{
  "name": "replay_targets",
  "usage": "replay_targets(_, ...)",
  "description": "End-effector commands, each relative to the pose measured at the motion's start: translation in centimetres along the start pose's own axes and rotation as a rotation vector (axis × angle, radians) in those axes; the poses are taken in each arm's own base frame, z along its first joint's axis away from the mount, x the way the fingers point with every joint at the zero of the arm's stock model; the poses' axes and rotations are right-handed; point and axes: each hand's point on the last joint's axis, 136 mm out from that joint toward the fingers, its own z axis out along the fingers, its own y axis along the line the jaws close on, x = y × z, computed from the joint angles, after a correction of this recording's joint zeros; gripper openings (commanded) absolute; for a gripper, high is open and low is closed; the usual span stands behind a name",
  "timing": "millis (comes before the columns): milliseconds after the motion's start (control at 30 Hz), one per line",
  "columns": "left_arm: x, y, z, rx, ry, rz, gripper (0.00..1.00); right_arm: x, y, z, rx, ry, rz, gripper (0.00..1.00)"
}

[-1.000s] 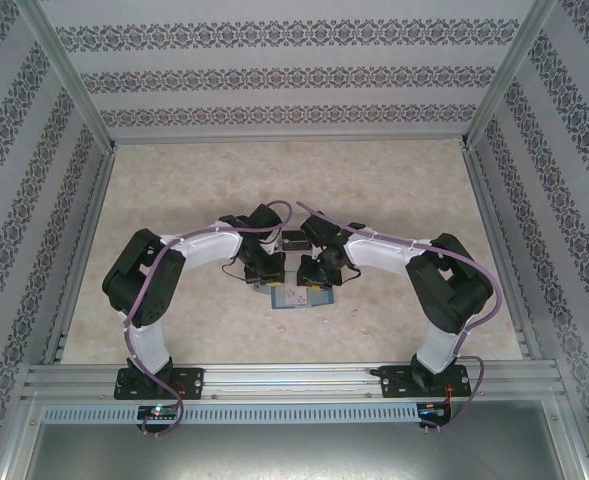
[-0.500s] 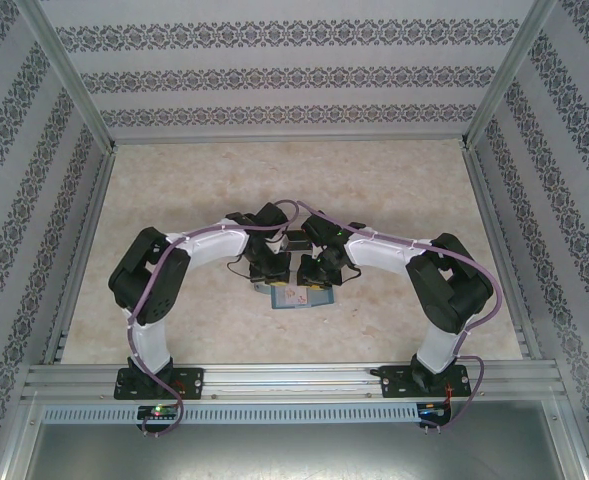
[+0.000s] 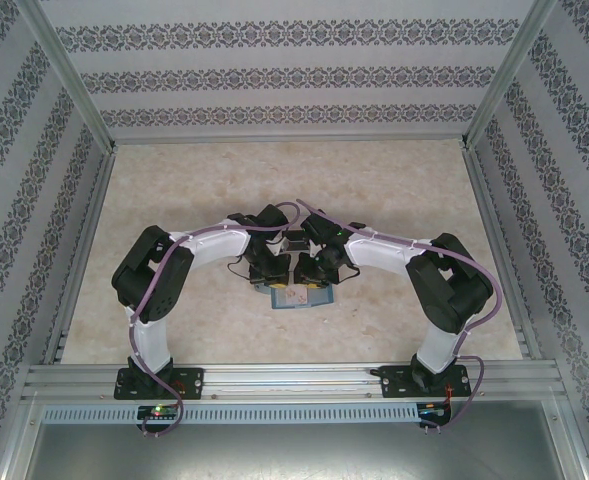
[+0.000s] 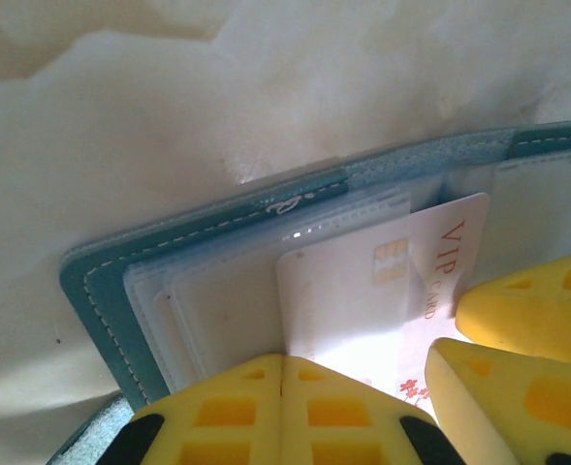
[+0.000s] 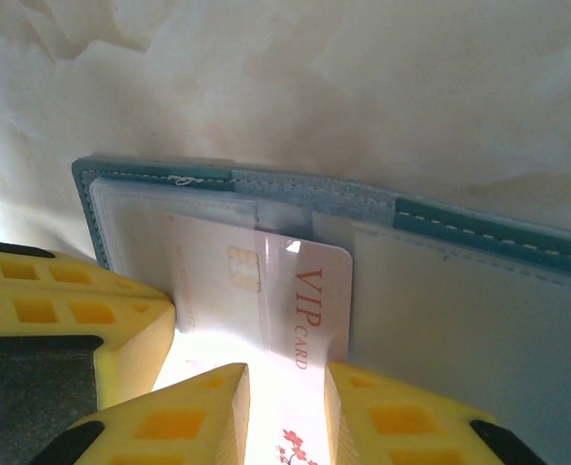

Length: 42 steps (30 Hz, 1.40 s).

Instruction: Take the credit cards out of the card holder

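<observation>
VIP card bottom cropped, card holder cropped

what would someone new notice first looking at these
Most striking is the white VIP card with its gold chip, lying among the clear sleeves of the open teal card holder. Bright yellow fingers crowd it: the right claw straddles its near end, fingers apart, and the left claw, shut, sits beside it. Seen from above, both claws meet over the card holder at the middle of the marbled table.
</observation>
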Motion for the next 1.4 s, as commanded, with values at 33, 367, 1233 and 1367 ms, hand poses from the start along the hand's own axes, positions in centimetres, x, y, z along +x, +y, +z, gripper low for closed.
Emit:
replay_targets(33,1.4,1.8,1.4,-0.07,0.066,-0.015,0.0,0.4,-1.9,0.8,0.052,0.026,0.029,0.29)
replay_targets(367,1.5,2.0,1.5,-0.081,0.075,-0.015,0.0,0.4,-2.0,0.3,0.066,0.013,0.02,0.31)
replay_targets(1233,1.7,2.3,1.7,-0.097,0.086,-0.019,0.0,0.7,-1.6,1.5,-0.005,0.036,0.034,0.31)
replay_targets(1367,1.9,2.5,1.9,-0.101,0.091,-0.021,0.0,0.5,-0.5,1.0,-0.07,0.023,0.038,0.29)
